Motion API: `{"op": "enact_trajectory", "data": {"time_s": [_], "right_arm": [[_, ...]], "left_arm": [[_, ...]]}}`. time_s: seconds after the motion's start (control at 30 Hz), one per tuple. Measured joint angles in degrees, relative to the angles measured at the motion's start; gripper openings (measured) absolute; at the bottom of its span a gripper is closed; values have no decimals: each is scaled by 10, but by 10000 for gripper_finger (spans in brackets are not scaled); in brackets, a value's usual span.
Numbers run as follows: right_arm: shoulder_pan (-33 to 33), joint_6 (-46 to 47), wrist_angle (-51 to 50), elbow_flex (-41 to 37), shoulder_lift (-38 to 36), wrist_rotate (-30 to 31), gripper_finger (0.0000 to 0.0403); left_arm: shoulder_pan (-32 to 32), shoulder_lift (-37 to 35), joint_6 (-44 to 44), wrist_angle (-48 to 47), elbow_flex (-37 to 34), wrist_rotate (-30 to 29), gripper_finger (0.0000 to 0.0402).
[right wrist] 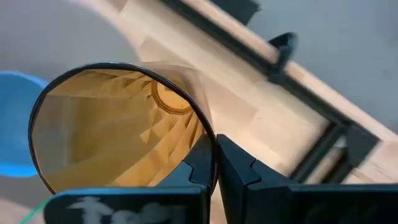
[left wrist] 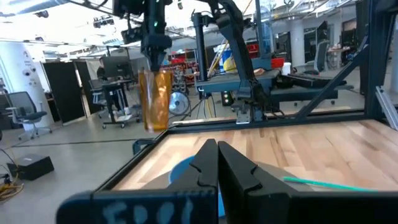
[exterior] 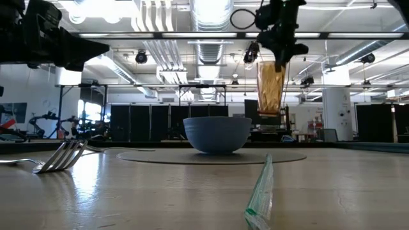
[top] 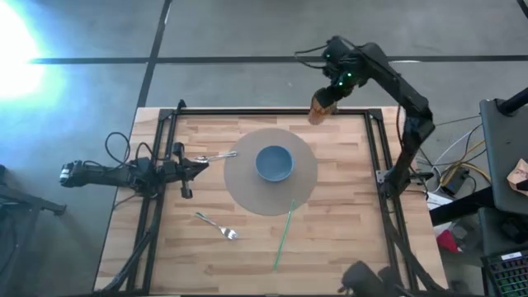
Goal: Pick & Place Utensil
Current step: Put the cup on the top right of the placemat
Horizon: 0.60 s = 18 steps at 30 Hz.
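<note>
A translucent amber cup point(top: 320, 107) hangs in the air over the table's far edge, held by my right gripper point(right wrist: 214, 143), which is shut on it. A silver utensil point(top: 219, 155) lies flat on the table at the left rim of the round grey mat point(top: 247, 194). A fork point(top: 219, 225) lies nearer the near edge, tines resting on the wood point(exterior: 61, 156). My left gripper point(top: 200, 163) is shut and hovers well above the table, just left of the silver utensil; I see nothing between its fingers point(left wrist: 217, 149). My right gripper pinches the amber cup by its rim point(right wrist: 202, 121), one finger inside the mouth and one outside. The fingers come from above, pointing down. The cup point(exterior: 270, 86) is lifted clear of the table and hangs below the gripper, slightly tilted.
A blue bowl point(top: 274, 162) stands in the middle of the grey mat. A green straw point(top: 285, 233) lies on the wood toward the near edge, right of the fork. A black frame point(top: 375, 148) runs along the table's sides. Bare wood shows at the right and near left.
</note>
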Motion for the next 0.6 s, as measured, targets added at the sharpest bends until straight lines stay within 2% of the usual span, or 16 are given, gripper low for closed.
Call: {"op": "enact_trajectory", "data": {"time_s": [0.1,0.27,0.6], "right_arm": [[0,-16,0,-10,13,-21,8],[0,-32,7,-37,21,-20,8],[10,-48,93,-153,6,-20,8]], "left_arm": [[0,0,7,0,0,0,3],[0,0,8,0,0,0,3],[0,0,3,1,0,0,3]]}}
